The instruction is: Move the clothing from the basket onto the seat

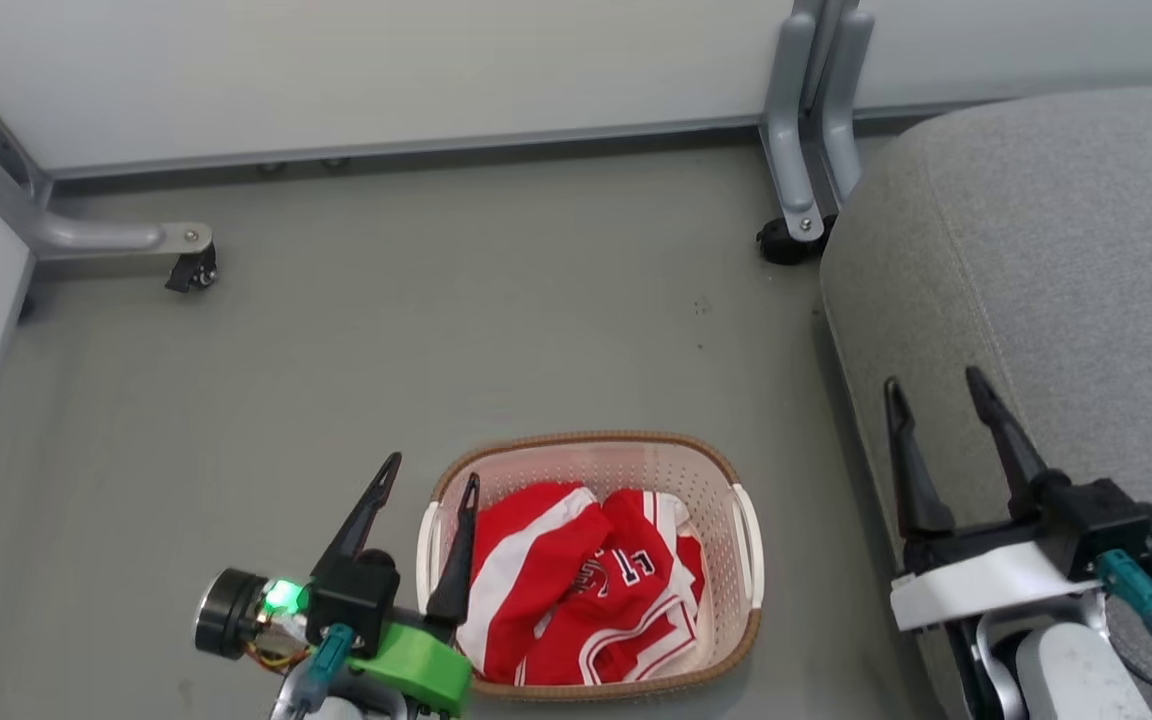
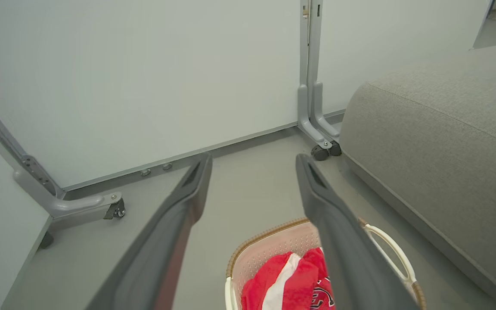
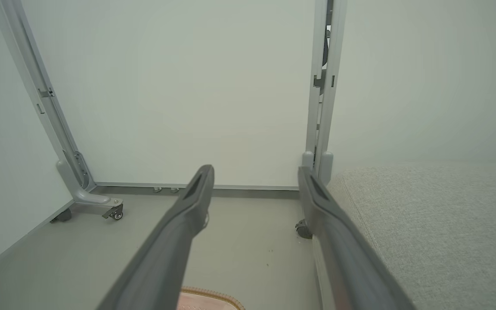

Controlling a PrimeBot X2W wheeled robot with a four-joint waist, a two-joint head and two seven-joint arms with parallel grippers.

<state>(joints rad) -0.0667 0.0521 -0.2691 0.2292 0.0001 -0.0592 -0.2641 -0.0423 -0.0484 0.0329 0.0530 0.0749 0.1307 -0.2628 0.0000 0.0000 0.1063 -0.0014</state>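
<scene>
Lower wide-open, empty left gripper (image 1: 434, 468) onto red basketball jerseys (image 1: 546, 565) just right of it; pinch deep, avoiding laundry basket (image 1: 591, 438) rim.

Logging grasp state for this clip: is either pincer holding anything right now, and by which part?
Nothing is held. The left pincer and the right pincer are both open and empty; the clothing lies in the basket.
</scene>
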